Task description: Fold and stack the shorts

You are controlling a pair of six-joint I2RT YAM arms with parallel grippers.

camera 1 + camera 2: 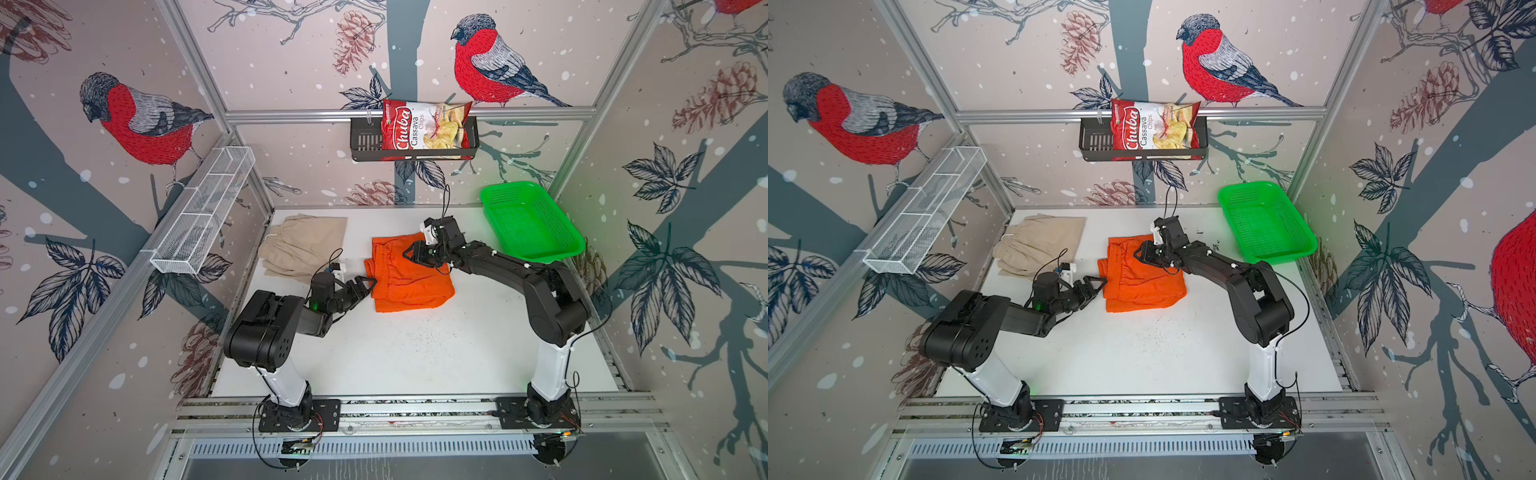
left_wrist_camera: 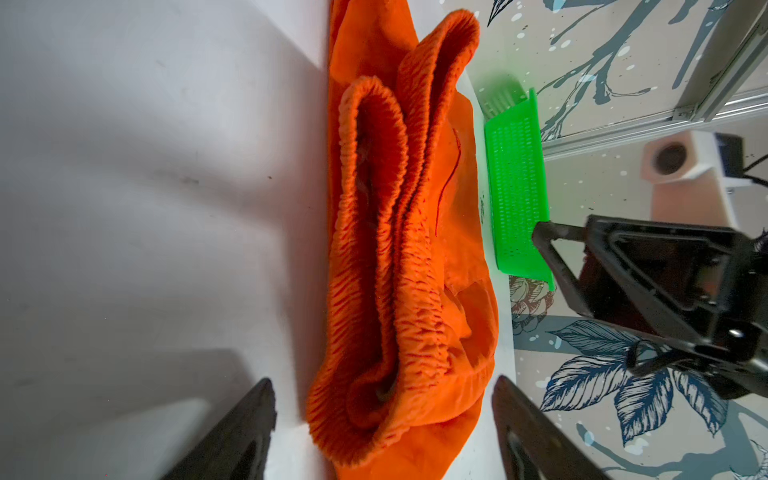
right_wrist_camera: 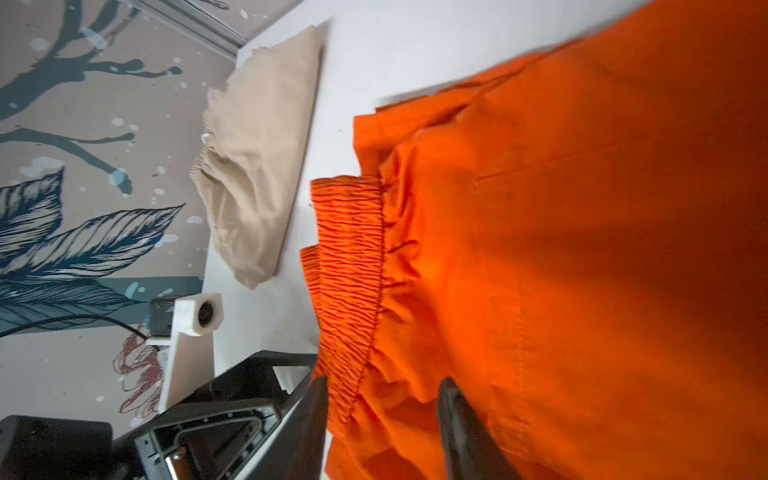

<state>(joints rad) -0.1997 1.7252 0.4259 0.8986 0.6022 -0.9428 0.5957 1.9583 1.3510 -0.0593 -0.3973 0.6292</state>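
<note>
Orange shorts (image 1: 411,286) lie folded at table (image 1: 415,357) ctr; tan shorts (image 1: 303,245) at back-left corner. Left gripper (image 1: 368,286): wide open, empty, straddling waistband (image 2: 374,249). Right gripper (image 1: 411,252): part-open, hold unclear. Risk: a single-layer pinch would likely unfold the pair during xfer.

Orange shorts (image 1: 409,276), centre: matt woven cloth, waistband ribbed and puckered.
Beige shorts (image 1: 303,245), left of centre: soft matt cloth, creased.
Table (image 1: 415,353): smooth white, matt, speckled.
Green basket (image 1: 528,224), upper right: glossy plastic mesh.
Wire rack (image 1: 203,216), left of frame: white-coated metal mesh.
Chip bag (image 1: 424,129), top centre: shiny crinkled film.
</note>
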